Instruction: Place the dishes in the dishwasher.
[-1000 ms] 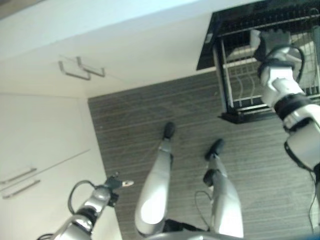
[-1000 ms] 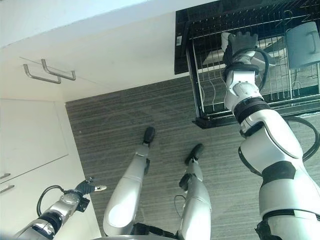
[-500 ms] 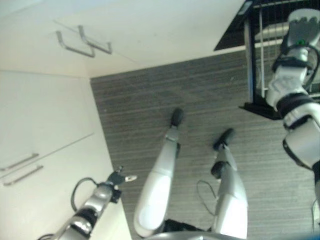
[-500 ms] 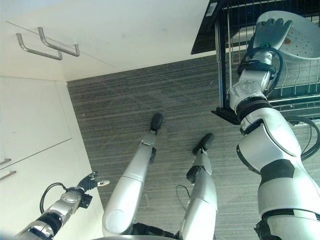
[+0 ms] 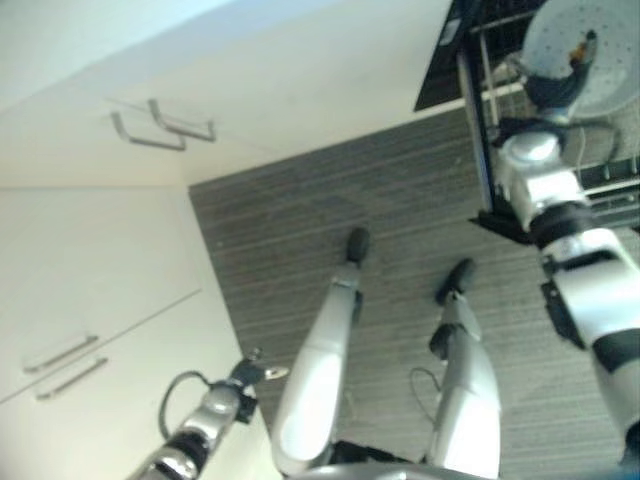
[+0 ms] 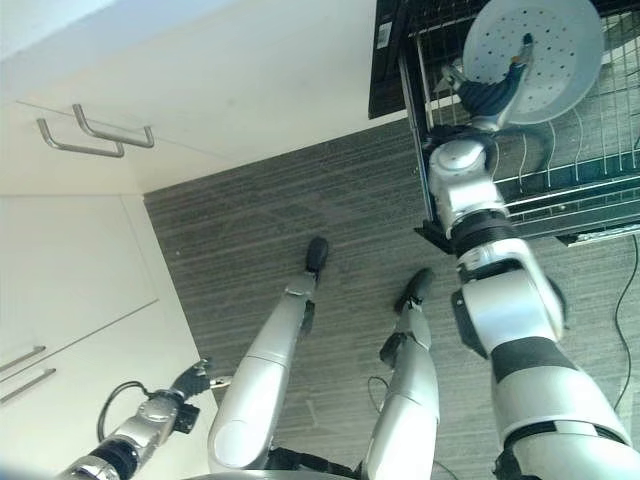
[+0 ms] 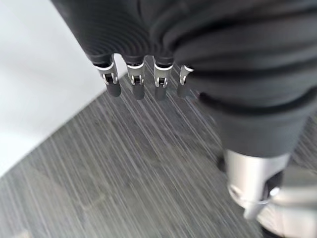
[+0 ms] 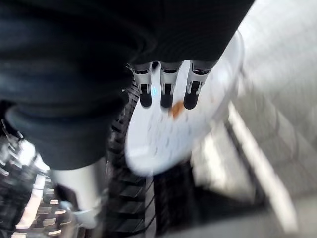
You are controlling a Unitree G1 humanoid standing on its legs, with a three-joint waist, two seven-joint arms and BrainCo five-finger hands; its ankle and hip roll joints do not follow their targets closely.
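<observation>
A round white plate [image 6: 545, 50] with small dots and an orange mark hangs tilted over the wire dishwasher rack [image 6: 560, 185]. My right hand [image 6: 488, 95] is opening at it from below, with the thumb across the plate's face and the fingers behind. In the right wrist view the plate [image 8: 183, 124] lies just past the fingertips [image 8: 166, 96], with dark rack wires under it. My left hand [image 6: 188, 383] hangs low beside the white cabinet. Its fingers [image 7: 136, 84] are straight and hold nothing above the grey floor.
The pulled-out rack sits in a dark dishwasher opening [image 6: 388, 60] at the upper right. White cabinet doors with metal bar handles [image 6: 95, 140] and drawer fronts with handles [image 6: 25, 365] fill the left side. Grey striped floor [image 6: 300, 200] lies between them.
The camera has shifted. My right hand, nearly shut a second ago, now opens at the plate with its face turned toward me. The left hand has stayed low.
</observation>
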